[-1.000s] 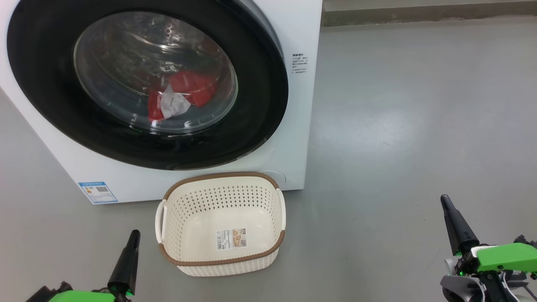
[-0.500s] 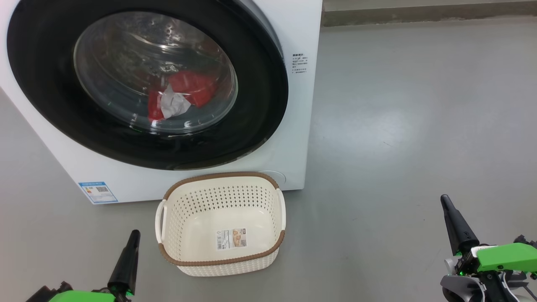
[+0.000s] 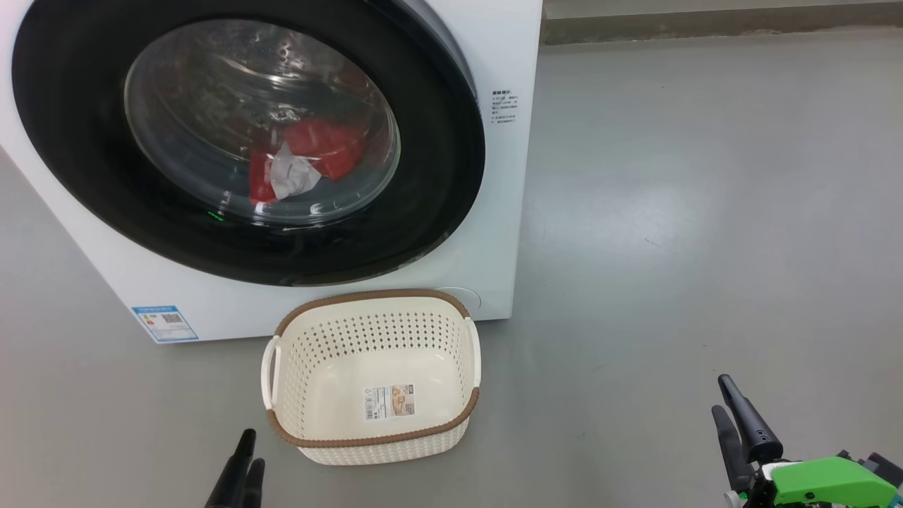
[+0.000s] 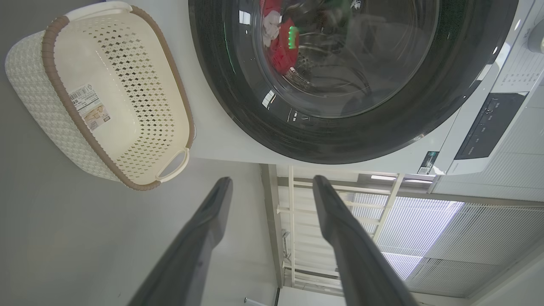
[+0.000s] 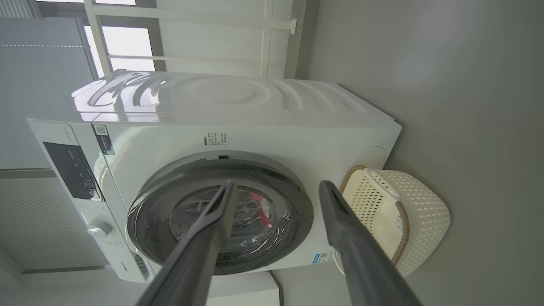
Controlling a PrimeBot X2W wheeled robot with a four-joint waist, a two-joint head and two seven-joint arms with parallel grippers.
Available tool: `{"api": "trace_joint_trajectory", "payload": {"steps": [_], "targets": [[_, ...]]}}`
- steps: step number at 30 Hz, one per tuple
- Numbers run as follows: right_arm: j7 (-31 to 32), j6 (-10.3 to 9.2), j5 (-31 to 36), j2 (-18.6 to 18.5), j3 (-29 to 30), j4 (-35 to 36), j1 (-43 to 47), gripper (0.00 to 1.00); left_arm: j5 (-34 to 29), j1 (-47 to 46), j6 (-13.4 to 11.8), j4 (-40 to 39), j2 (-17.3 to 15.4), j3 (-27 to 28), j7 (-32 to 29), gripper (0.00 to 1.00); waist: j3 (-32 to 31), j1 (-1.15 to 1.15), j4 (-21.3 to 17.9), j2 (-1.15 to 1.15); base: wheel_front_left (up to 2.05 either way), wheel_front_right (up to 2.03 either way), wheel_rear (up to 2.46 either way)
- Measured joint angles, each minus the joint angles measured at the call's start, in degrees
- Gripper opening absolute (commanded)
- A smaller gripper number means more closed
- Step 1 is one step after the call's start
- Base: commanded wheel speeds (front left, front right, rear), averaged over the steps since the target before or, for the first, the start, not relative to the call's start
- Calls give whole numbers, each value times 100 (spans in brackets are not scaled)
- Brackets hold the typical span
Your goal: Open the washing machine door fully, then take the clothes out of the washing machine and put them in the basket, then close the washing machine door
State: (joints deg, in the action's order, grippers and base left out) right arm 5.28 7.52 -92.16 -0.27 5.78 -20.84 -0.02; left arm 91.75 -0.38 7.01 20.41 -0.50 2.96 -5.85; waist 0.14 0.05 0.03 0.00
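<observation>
Washing machine door (image 3: 247, 134) is shut against the washing machine (image 3: 504, 176). The clothes (image 3: 310, 152) lie low in the drum, behind the glass. The basket (image 3: 374, 303) stands empty on the floor just below the door, probably so the carry is short. Left gripper (image 4: 272, 180) and right gripper (image 5: 276, 185) hang low, well clear of the door, jaws apart, holding nothing. Judged step: opening the door.
</observation>
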Motion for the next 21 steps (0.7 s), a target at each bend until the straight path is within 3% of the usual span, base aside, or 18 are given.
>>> {"api": "trace_joint_trajectory", "payload": {"steps": [10, 21], "targets": [[-136, 0, 138, -3, -199, -3, -57, 100, -118, -166, 0, 47, -22, -252, 196, 100, 11, -4, 5, 0, 0, 0, 0], [-319, 0, 710, -10, -324, -55, -261, 100, -488, -303, 0, 164, -54, -486, 385, 100, 8, -4, -1, 0, 0, 0, 0]]}}
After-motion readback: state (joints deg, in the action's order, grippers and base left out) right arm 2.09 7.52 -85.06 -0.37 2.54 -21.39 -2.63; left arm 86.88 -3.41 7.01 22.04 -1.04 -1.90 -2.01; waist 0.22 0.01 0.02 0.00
